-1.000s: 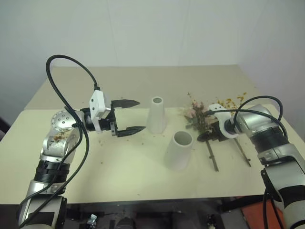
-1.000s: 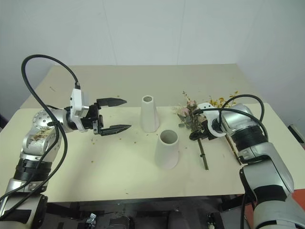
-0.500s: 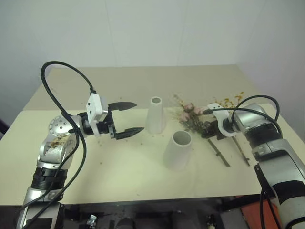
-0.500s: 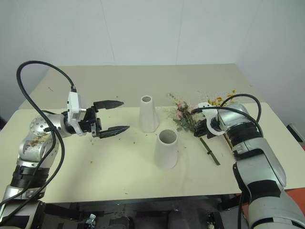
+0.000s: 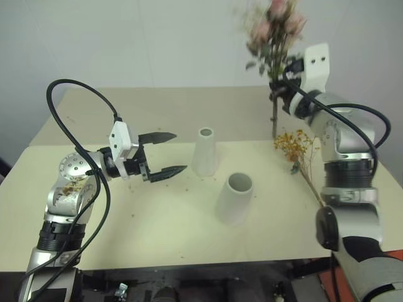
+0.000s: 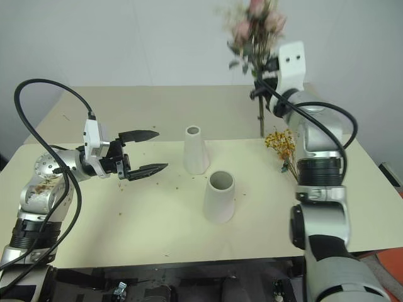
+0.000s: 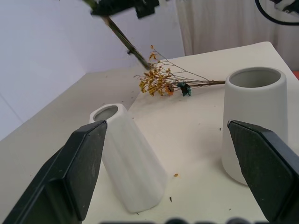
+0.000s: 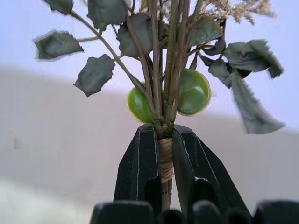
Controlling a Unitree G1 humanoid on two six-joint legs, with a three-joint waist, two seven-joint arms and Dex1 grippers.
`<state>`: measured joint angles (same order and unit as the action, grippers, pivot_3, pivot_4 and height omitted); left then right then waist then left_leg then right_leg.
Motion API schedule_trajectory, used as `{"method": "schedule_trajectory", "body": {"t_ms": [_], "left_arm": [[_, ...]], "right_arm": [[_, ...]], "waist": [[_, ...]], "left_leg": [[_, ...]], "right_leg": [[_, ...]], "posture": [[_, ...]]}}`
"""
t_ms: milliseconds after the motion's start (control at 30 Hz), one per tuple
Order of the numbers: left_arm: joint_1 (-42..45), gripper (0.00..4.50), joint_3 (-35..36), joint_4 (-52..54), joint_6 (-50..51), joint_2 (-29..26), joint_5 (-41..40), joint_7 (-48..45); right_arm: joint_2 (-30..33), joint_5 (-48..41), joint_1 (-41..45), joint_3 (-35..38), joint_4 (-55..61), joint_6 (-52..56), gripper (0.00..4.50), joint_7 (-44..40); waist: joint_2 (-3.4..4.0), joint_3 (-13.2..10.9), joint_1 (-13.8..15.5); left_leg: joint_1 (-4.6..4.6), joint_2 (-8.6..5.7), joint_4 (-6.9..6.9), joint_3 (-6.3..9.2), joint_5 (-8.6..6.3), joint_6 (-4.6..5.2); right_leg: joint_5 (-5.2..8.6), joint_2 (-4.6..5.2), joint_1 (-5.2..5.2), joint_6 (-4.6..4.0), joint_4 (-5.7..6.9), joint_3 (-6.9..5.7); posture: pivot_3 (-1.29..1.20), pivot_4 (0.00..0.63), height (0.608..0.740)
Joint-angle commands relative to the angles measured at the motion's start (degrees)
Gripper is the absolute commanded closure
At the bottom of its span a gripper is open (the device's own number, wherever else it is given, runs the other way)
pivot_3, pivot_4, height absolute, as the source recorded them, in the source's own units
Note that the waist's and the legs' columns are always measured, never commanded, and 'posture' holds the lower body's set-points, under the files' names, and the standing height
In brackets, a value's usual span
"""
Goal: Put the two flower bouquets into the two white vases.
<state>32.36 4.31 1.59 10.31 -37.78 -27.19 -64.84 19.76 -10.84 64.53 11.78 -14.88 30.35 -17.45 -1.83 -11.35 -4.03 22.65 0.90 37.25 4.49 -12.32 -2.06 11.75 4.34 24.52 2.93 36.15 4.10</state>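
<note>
Right claw (image 8: pixel 161 186) clenched on roses (image 5: pixel 275 25), held upright high above table's (image 5: pixel 157 220) far right edge. Left claw (image 5: pixel 169 153) released beside slim vase (image 5: pixel 205 151). Yellow sprigs (image 5: pixel 293 146) lying near right edge. Next, probably: lowering stems into wide vase (image 5: pixel 235 198).

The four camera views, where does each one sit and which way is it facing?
Left and right eye views: head-mounted, looking forward and down over the table; both arms show.
Left wrist view: along the open left gripper toward the tall vase, wide vase and yellow bouquet.
Right wrist view: along the right gripper, shut on the rose bouquet.
All the views but the right wrist view share both vases.
</note>
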Motion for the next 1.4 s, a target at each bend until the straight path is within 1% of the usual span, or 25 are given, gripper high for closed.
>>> {"method": "schedule_trajectory", "body": {"t_ms": [33,100,200,333,467,533,767,1033,1400], "left_arm": [[0.25,0.0,1.89,1.75,-0.01,-0.28,-1.16,0.87],[0.42,0.0,2.21,1.71,0.31,-0.22,-1.47,1.32],[1.25,0.0,3.57,1.47,2.41,0.49,-3.02,3.56],[1.25,0.0,5.89,1.35,5.49,1.46,-6.02,5.98],[-0.15,0.0,6.53,2.87,7.33,1.35,-8.21,5.33],[-0.75,0.0,5.9,3.72,7.85,1.21,-8.01,5.48],[-1.03,0.0,4.89,3.88,7.78,0.85,-6.7,5.48],[-1.58,0.0,5.62,4.6,7.73,0.37,-6.71,5.96],[-3.8,0.0,6.8,6.98,8.17,-0.83,-7.4,7.33]], "right_arm": [[-4.73,-10.75,0.0,6.32,7.64,-5.17,4.29,-1.64],[-8.19,-14.7,-0.84,7.95,9.28,-5.22,4.29,-0.61],[-11.87,-16.73,-4.37,6.66,12.44,-8.28,4.29,-1.26],[-13.63,-17.88,-9.09,3.24,17.33,-9.02,4.29,-3.15],[-14.77,-20.0,-11.82,1.25,19.77,-9.41,4.29,-4.9],[-15.18,-19.74,-12.47,0.34,19.66,-10.61,4.29,-5.61],[-16.21,-21.23,-10.66,-0.03,14.71,-15.08,4.29,-8.84],[-16.25,-19.84,-10.3,-0.81,3.66,-24.24,4.29,-17.45],[-15.97,-19.98,-5.93,0.46,-7.18,-30.4,4.29,-21.09]], "waist": [[0.0,0.0,0.03],[0.0,0.0,0.03],[0.01,0.0,0.15],[0.01,0.0,0.11],[0.02,-0.01,-0.01],[0.02,-0.01,-0.18],[0.02,-0.01,0.02],[0.02,-0.01,-0.06],[0.03,-0.01,-0.03]], "left_leg": [[0.0,0.01,0.01,0.0,0.0,0.0],[0.0,0.02,-0.01,0.03,0.0,0.0],[-0.02,0.02,-0.01,0.04,0.0,0.0],[-0.04,0.01,0.01,0.06,0.0,0.0],[-0.07,0.03,0.0,0.06,0.0,0.0],[-0.1,0.04,0.0,0.06,0.0,0.0],[-0.22,0.04,-0.01,0.06,0.02,-0.01],[-0.24,0.05,-0.03,0.05,0.02,-0.01],[-0.26,0.06,-0.13,0.05,0.02,-0.01]], "right_leg": [[0.0,-0.01,0.0,0.0,0.0,-0.01],[-0.01,-0.01,-0.01,-0.01,0.0,-0.02],[-0.01,-0.01,-0.04,-0.02,0.01,-0.04],[-0.02,0.0,-0.06,-0.03,0.03,-0.05],[-0.02,-0.04,-0.04,-0.04,0.06,-0.05],[-0.02,-0.04,-0.05,-0.04,0.06,-0.04],[-0.04,-0.06,-0.15,-0.07,0.08,-0.04],[-0.04,-0.08,-0.16,-0.07,0.04,-0.03],[-0.04,-0.08,-0.15,-0.08,0.02,-0.03]], "posture": [[0.0,0.15,0.74],[0.0,0.15,0.74],[0.0,0.15,0.74],[0.0,0.15,0.74],[0.0,0.15,0.74],[0.0,0.15,0.74],[0.0,0.15,0.74],[0.0,0.15,0.74],[0.0,0.15,0.74]]}}
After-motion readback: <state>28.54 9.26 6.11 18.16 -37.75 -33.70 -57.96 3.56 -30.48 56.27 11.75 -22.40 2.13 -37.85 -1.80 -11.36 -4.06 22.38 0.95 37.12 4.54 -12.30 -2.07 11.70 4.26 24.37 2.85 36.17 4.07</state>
